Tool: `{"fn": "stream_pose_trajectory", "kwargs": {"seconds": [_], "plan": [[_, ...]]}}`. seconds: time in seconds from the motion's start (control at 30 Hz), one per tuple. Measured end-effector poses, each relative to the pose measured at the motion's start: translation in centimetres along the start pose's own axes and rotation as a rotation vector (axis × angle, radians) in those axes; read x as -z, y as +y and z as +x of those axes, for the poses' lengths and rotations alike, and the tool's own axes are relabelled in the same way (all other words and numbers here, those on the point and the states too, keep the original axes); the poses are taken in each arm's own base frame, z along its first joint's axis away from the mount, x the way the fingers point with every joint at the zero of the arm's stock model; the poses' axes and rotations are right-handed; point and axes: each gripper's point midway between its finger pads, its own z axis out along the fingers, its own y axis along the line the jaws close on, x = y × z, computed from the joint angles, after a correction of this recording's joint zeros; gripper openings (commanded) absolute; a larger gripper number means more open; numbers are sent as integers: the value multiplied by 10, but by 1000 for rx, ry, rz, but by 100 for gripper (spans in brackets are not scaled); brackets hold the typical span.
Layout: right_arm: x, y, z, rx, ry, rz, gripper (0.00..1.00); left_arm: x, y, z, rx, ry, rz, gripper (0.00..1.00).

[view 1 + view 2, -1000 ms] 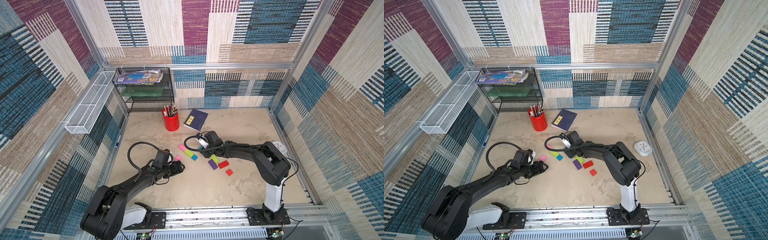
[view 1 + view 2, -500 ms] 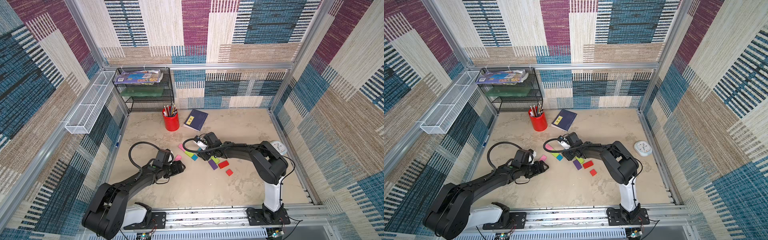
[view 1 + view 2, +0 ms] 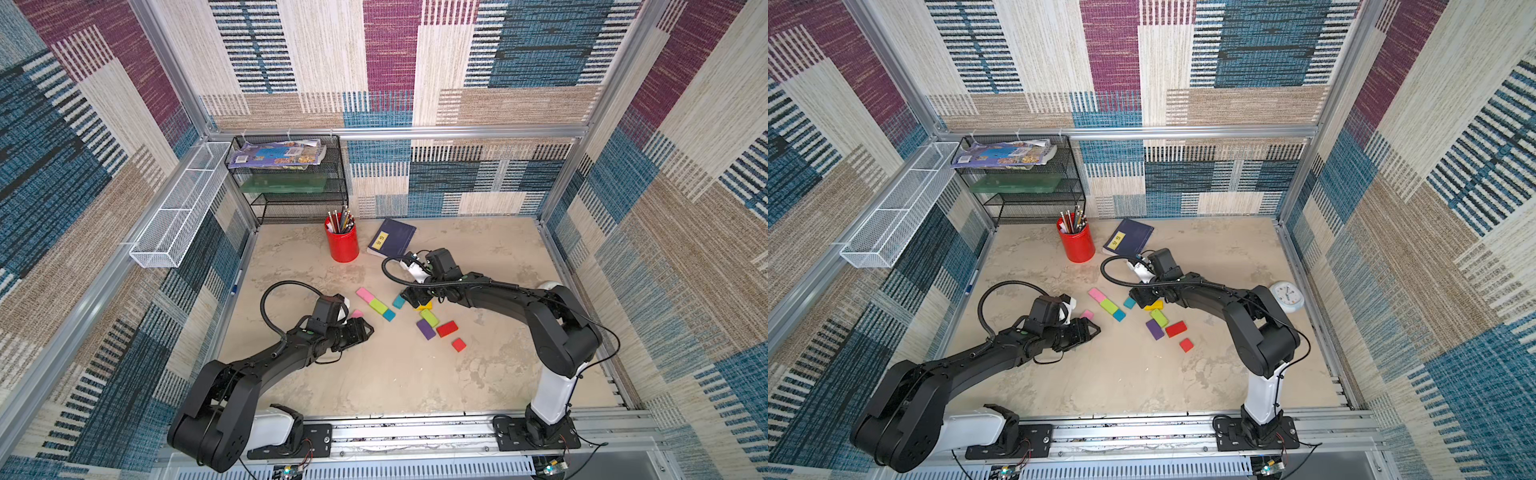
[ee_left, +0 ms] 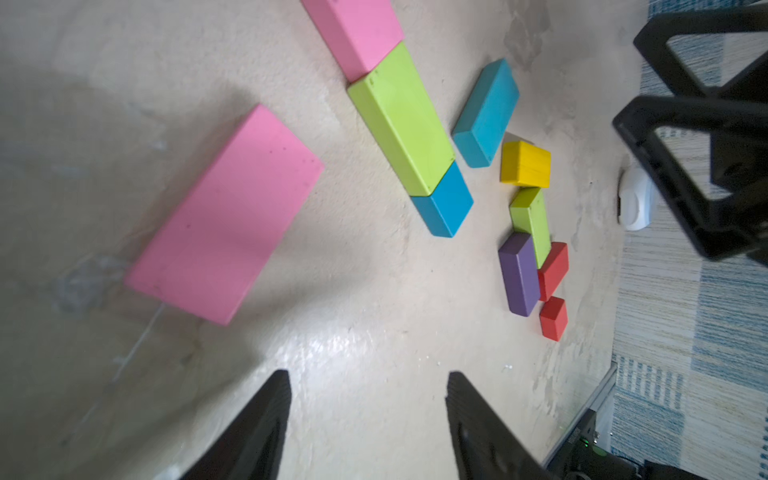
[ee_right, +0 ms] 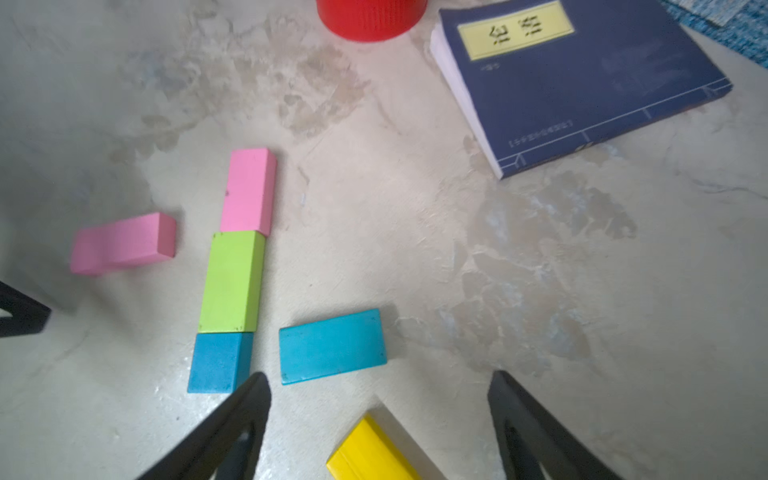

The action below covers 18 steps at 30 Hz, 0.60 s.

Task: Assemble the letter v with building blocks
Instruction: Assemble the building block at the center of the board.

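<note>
Pink (image 3: pixel 365 294), lime (image 3: pixel 379 306) and small teal (image 3: pixel 389 315) building blocks lie end to end in a slanted row. A loose teal block (image 3: pixel 399 301) lies beside the row. My right gripper (image 5: pixel 379 376) stands open just behind that teal block, and a yellow block (image 5: pixel 374 453) lies on the table between its fingers. Further toward the front lie lime (image 3: pixel 429 318), purple (image 3: pixel 426 329), red (image 3: pixel 447 328) and small red (image 3: pixel 459 344) blocks. My left gripper (image 4: pixel 368 376) is open and empty, with a loose pink block (image 4: pixel 224 216) beside it.
A red pencil cup (image 3: pixel 341 245) and a navy book (image 3: pixel 391 238) stand behind the blocks. A black mesh shelf (image 3: pixel 291 183) fills the back left corner, with a white wire basket (image 3: pixel 174 208) on the left wall. A white clock (image 3: pixel 1286 296) sits at the right.
My right gripper's jaws have spread wider and it has risen a little, over the yellow block. My left gripper's jaws have narrowed; that arm has hardly moved.
</note>
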Motion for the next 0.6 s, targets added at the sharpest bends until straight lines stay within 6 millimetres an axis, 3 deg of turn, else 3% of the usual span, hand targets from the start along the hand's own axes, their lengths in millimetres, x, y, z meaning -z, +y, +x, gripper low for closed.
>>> {"fn": "stream_pose_trajectory", "kwargs": {"seconds": [0.07, 0.17, 0.33, 0.53, 0.6], "plan": [[-6, -1, -10, -17, -10, -23, 67, -3, -2, 0, -2, -3, 9, 45], [-21, -3, -15, -45, 1, -48, 45, -7, -5, 0, 3, -3, 19, 38], [-51, -16, 3, -114, 74, -54, 6, -15, -6, 5, 18, -3, 32, 23], [-69, -27, 20, -168, 125, -50, 2, -26, -3, 9, 41, -9, 28, 2], [-73, -29, 27, -180, 143, -50, 2, -29, -3, 10, 46, -8, 29, 0]]}}
